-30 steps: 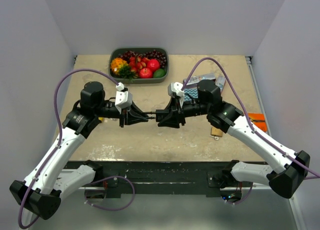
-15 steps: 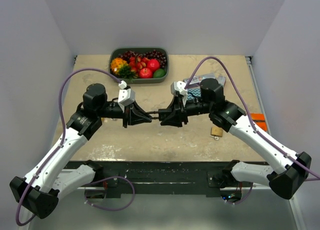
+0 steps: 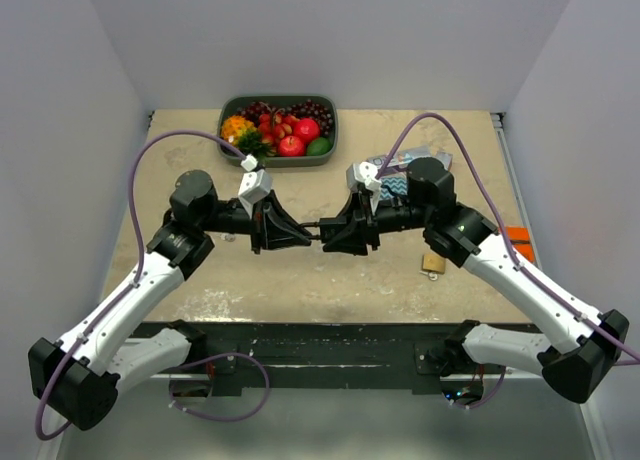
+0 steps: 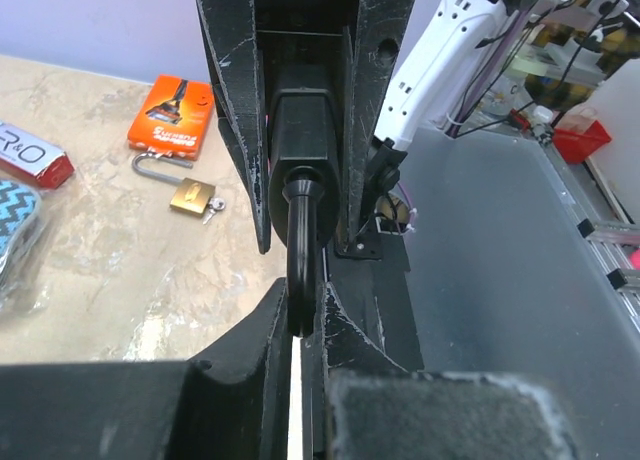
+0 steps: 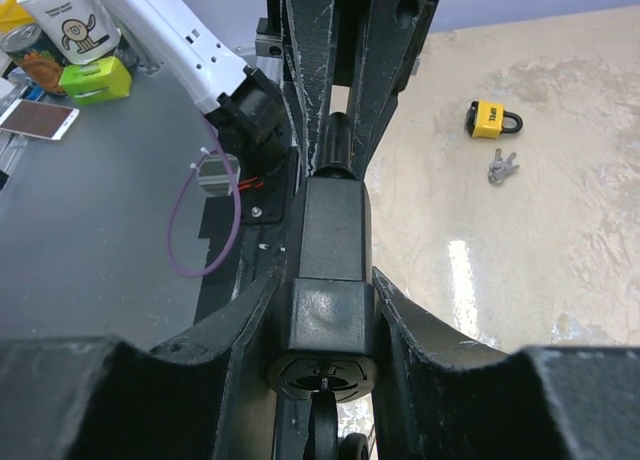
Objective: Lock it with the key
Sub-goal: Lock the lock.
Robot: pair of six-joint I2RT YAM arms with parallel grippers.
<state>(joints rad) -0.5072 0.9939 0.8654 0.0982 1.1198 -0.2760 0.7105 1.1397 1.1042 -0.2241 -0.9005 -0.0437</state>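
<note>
I'm holding the black padlock (image 5: 330, 250) up off the tabletop (image 3: 400, 280) between both arms. My right end effector (image 5: 328, 280) is pinching the lock body from both sides. My left end effector (image 4: 303, 310) is pinching the shackle (image 4: 302, 270) directly opposite, tip to tip with the right one. The keyway (image 5: 322, 373) is facing back toward my right wrist, and something dark is hanging just under it. I can't tell whether that is a key. I'm reading this as the seat-the-shackle step, with the key turn not yet done. Next I'm going to need a key in that keyway and a twist, which means one end effector letting go while the other is steadying the lock. Out beyond my right end effector, a yellow padlock (image 5: 487, 117) is lying flat with loose keys (image 5: 502, 164) just beside it. Beyond my left, a brass padlock (image 4: 190, 192) is sitting near an orange packet (image 4: 172, 110). The tabletop is looking beige, mottled and shiny in patches. Plain pale walls are closing it in, and a tray of fruit (image 3: 332, 140) is sitting at the far side.
</note>
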